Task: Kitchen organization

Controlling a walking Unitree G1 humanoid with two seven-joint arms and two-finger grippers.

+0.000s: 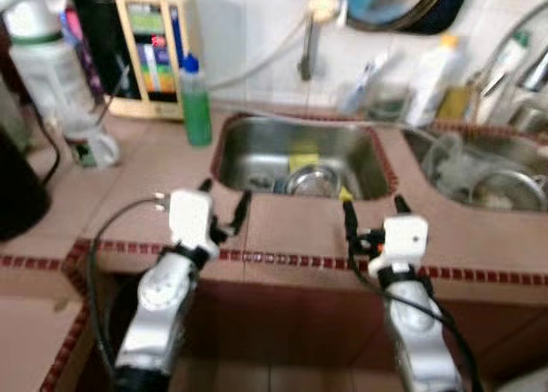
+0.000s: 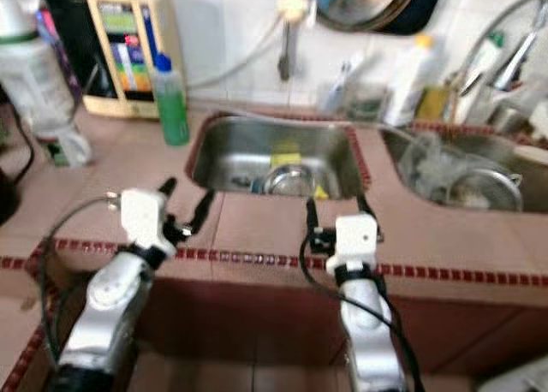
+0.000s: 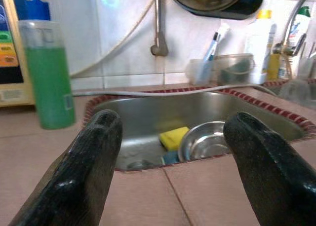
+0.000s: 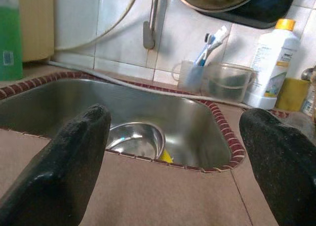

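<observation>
A small steel sink point(image 1: 257, 152) is set in the tiled counter ahead of me. Inside it lie a steel bowl point(image 1: 312, 182) and a yellow sponge point(image 1: 302, 162); the bowl point(image 3: 205, 139) and sponge point(image 3: 173, 137) also appear in the left wrist view. My left gripper point(image 1: 224, 202) hovers open over the counter just in front of the sink's near left corner. My right gripper point(image 1: 373, 210) stands open in front of the sink's near right corner. Both hold nothing. A green soap bottle point(image 1: 195, 101) stands left of the sink.
A second sink point(image 1: 445, 152) at the right holds a steel bowl point(image 1: 512, 189) and clear plastic. A white bottle point(image 1: 435, 80), a cup with toothbrushes point(image 4: 190, 74) and a clear container point(image 4: 228, 82) line the back wall. A water appliance point(image 1: 154, 54) and a jug point(image 1: 51, 75) stand at the left.
</observation>
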